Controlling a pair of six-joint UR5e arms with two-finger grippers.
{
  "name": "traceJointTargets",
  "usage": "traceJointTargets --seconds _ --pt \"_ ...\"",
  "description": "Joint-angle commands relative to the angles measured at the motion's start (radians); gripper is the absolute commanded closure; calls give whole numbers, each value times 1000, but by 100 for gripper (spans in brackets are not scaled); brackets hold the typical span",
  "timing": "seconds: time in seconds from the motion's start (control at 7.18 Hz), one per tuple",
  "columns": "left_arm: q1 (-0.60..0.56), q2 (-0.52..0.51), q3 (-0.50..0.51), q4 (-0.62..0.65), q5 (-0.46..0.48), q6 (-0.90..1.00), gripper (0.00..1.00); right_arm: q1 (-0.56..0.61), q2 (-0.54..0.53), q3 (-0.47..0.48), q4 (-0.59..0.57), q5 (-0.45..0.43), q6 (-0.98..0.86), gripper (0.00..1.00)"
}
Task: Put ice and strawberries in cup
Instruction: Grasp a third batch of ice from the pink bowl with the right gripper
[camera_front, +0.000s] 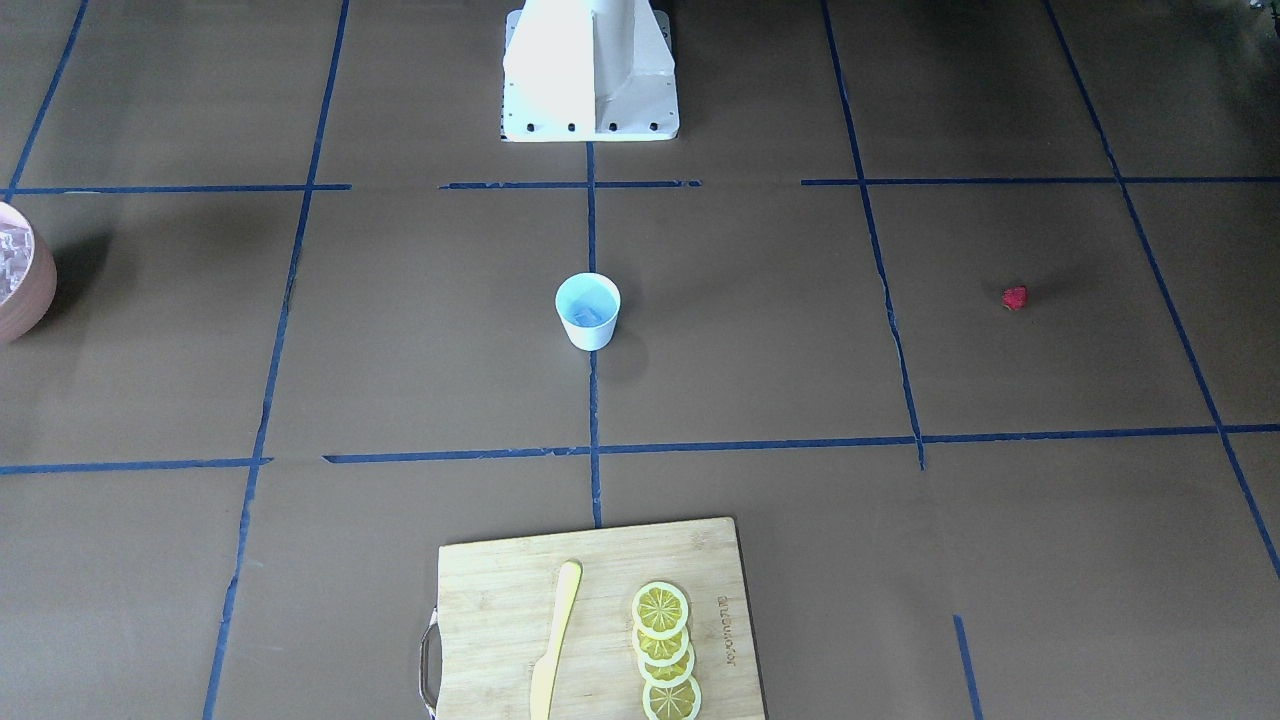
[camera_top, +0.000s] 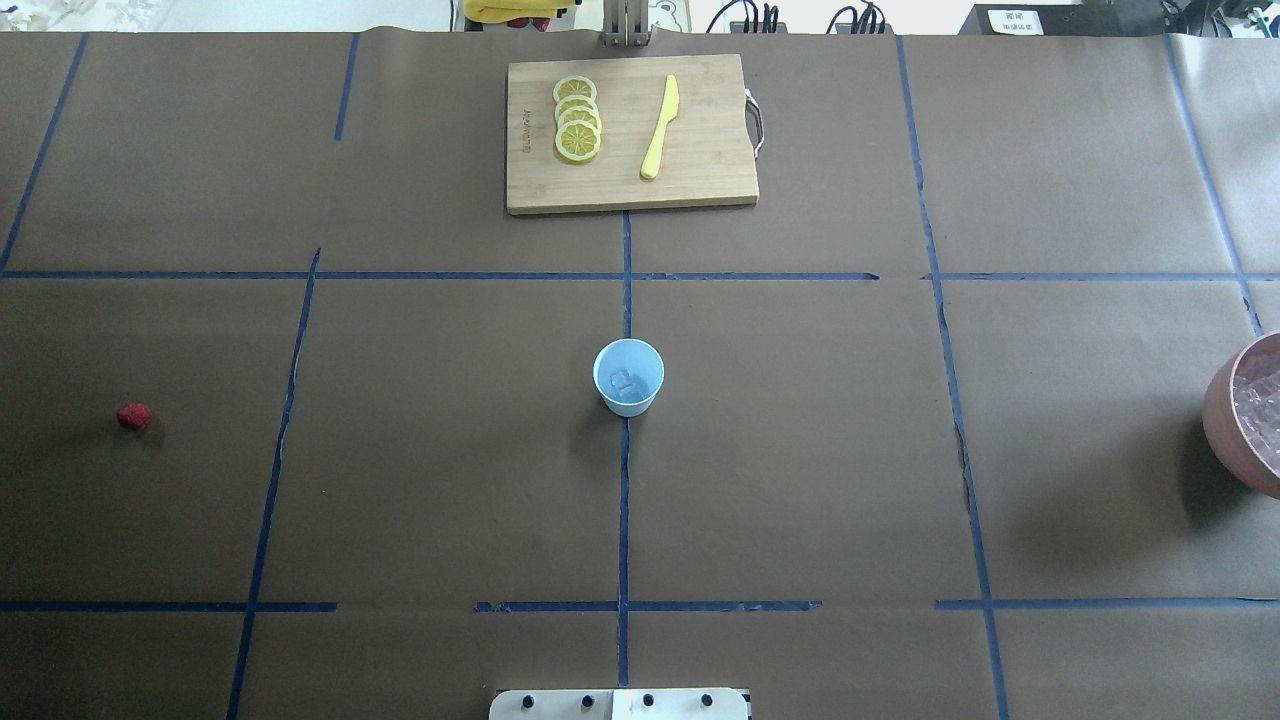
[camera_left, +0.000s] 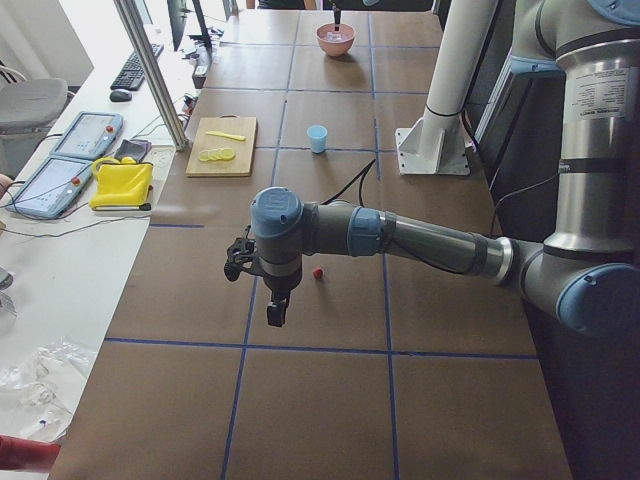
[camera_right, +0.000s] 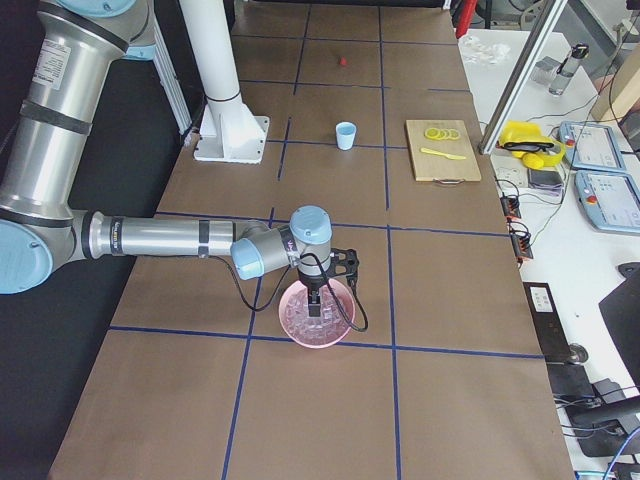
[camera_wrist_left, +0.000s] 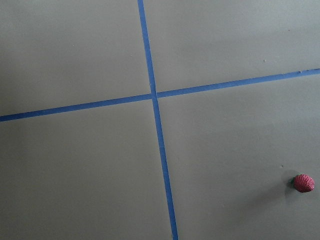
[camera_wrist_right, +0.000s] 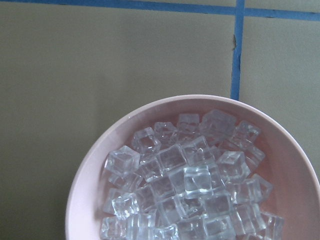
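The white cup (camera_top: 628, 376) with a pale blue inside stands at the table's middle, with a clear ice cube (camera_top: 627, 383) in it. The red strawberry (camera_top: 134, 416) lies alone on the robot's left side; the left wrist view shows it at lower right (camera_wrist_left: 303, 183). My left gripper (camera_left: 272, 315) hangs above the table near the strawberry (camera_left: 317, 272). My right gripper (camera_right: 315, 305) hangs over the pinkish bowl (camera_right: 290, 322), which is full of ice cubes (camera_wrist_right: 185, 180). I cannot tell whether either gripper is open or shut.
A wooden cutting board (camera_top: 700, 190) at the table's far side holds lemon slices (camera_top: 577, 130) and a yellow knife (camera_top: 659, 128). The robot's white base (camera_front: 590, 70) stands at the near edge. Blue tape lines cross the brown table.
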Motion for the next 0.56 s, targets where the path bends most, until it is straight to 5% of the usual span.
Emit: traceJointTargets --seconds 0.0,0.42 --pt "1 0 1 2 0 0 0 2 28 -48 1 -3 -6 2" --pt "1 0 4 0 0 0 0 0 71 -150 87 -9 3 2"
